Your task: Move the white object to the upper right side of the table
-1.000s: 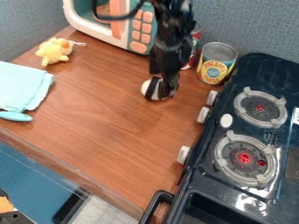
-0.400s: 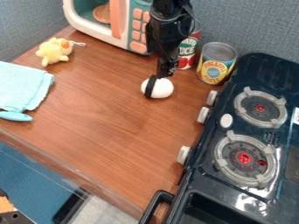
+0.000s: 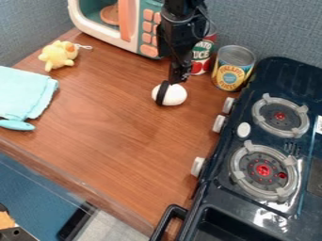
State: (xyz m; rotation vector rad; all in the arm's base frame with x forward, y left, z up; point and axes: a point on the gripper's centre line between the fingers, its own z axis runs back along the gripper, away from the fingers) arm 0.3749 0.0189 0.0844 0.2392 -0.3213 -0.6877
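White object [image 3: 177, 96] lies toward the tabletop's [image 3: 119, 136] one o'clock, gripper [image 3: 179, 76] at its twelve; jaws' state cannot be told.

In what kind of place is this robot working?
It looks like a toy kitchen set up beside fabric-covered partition walls: there are a play stove with burners, a toy microwave and a pineapple can.

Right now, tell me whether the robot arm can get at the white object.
Probably yes. The gripper hangs right by the upper edge of the white object, nothing seems to stand between them, and the yellow-labelled can is off to the side.
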